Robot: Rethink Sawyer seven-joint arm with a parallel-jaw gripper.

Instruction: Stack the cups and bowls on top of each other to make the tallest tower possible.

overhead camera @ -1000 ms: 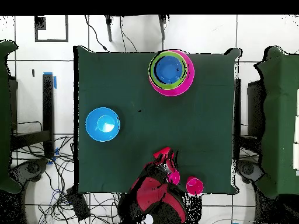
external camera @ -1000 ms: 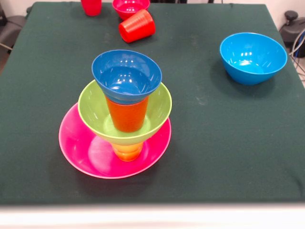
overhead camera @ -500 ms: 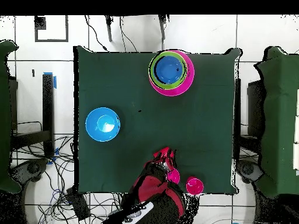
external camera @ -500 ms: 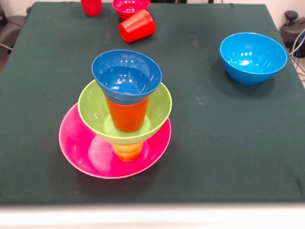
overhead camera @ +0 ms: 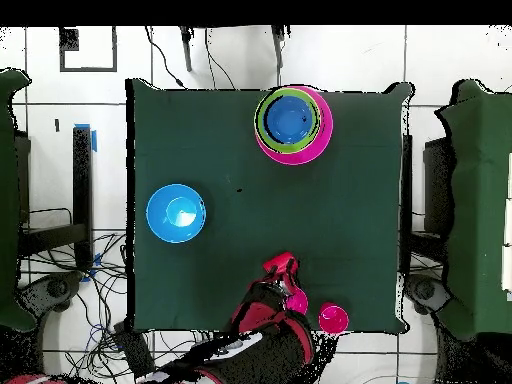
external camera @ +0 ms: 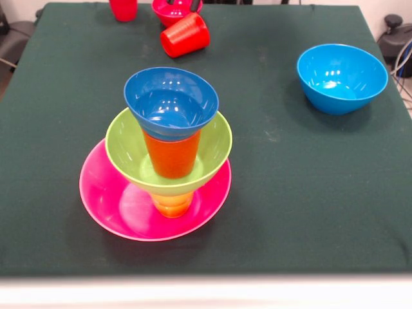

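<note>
At the near left of the table (external camera: pixel 309 212), the tower (external camera: pixel 168 151) stands five pieces high: pink bowl (external camera: pixel 122 209), yellow cup (external camera: pixel 172 205), green bowl (external camera: pixel 215 151), orange cup (external camera: pixel 171 156), small dark blue bowl (external camera: pixel 170 102). The light blue bowl (external camera: pixel 341 77) sits apart at far right. The gripper (external camera: pixel 183 4) dips into the small red bowl (external camera: pixel 175 11) at the far edge beside a tipped red cup (external camera: pixel 185 35), its jaws wide open; any off-centre addition could topple the narrow-waisted stack.

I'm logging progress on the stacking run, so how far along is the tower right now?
Five pieces are up: pink bowl, yellow cup, green bowl, orange cup, dark blue bowl. The gripper is over the small red bowl at the table's far edge; it is wide open. Left: that bowl, the tipped red cup, the upright red cup and the light blue bowl.
</note>
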